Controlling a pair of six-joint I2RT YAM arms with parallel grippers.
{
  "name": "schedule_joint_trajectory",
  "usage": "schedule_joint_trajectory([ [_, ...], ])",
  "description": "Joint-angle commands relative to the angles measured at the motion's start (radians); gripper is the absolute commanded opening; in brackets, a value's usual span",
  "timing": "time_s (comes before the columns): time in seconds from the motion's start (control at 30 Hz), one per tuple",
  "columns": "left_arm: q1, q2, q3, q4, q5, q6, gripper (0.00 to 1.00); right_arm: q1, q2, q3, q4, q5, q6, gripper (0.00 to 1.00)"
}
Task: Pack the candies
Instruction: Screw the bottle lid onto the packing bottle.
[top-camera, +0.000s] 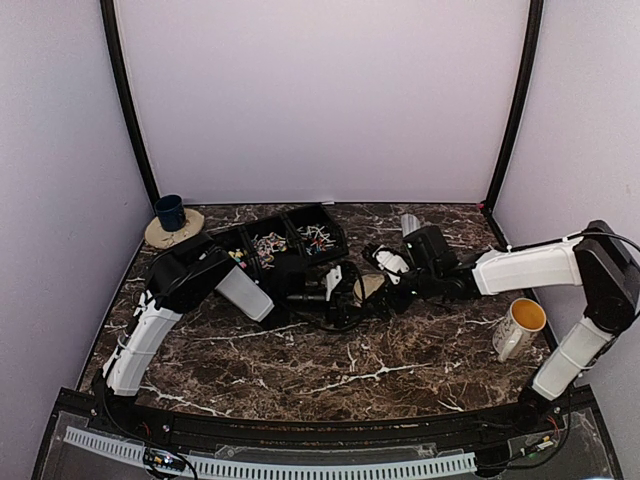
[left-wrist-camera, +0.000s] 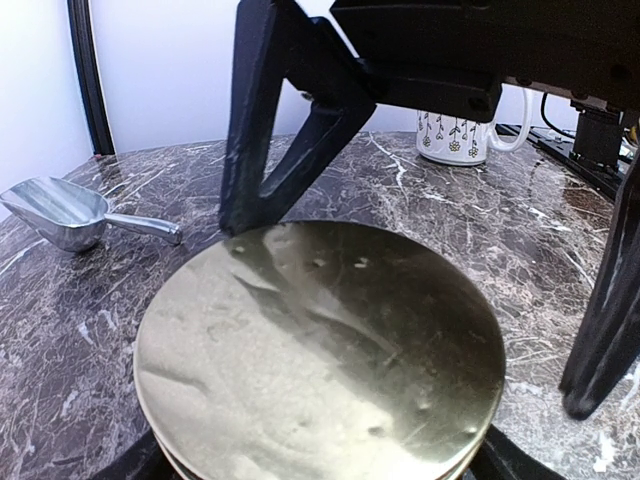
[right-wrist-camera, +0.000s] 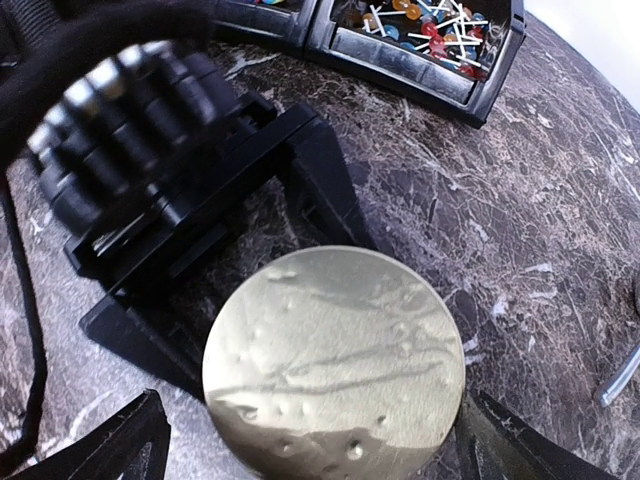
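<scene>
Both my grippers meet mid-table at the round tan lid (right-wrist-camera: 335, 360). My right gripper (right-wrist-camera: 320, 452) is spread wide, one finger on each side of the lid with a gap showing on both sides, so it grips nothing. My left gripper (left-wrist-camera: 412, 315) comes in from the left, also spread. Its far finger sits right at the lid's rim, and its near finger is at the rim too, so I read it as clamped.

The lid lies flat. A stacked edge under its rim hints at a tin below, but I can't confirm that. The candies (top-camera: 315, 235) are not here — they sit in the black tray compartments (right-wrist-camera: 400, 65) on the far left, well apart from the lid. A metal scoop (left-wrist-camera: 60, 212) lies on the table (top-camera: 400, 360) on the far side of the lid, and a white mug (left-wrist-camera: 455, 135) stands to the near right.

My judgement is that the step in hand is handling the lid, and that packing has barely begun, since I see no candy outside the trays.

To do it well:
- Let one gripper take the lid while the other braces whatever is under it — four fingers crowd one rim, so collision is the risk.
- Centre first so both pads meet the rim together.
- The lid looks thin and slick, so pinch at the edge, lift straight and keep it level.
- Set it down away from the scoop and the trays.
</scene>
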Motion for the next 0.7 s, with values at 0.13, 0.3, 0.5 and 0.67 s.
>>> schedule_joint_trajectory([
  [0.13, -0.003, 0.127, -0.075, -0.312, -0.093, 0.097, 0.79, 0.012, -0.081, -0.043, -0.091, -0.126, -0.041, 1.0],
  [0.3, -0.001, 0.128, -0.073, -0.315, -0.084, 0.095, 0.79, 0.013, -0.103, -0.048, -0.139, -0.178, -0.052, 1.0],
  [0.5, 0.019, 0.135, -0.065, -0.336, 0.034, 0.12, 0.78, 0.012, -0.195, -0.054, -0.21, -0.103, -0.165, 0.98],
  [0.67, 0.036, 0.134, -0.055, -0.387, 0.174, 0.178, 0.78, -0.009, -0.245, -0.017, -0.246, -0.122, -0.36, 0.97],
])
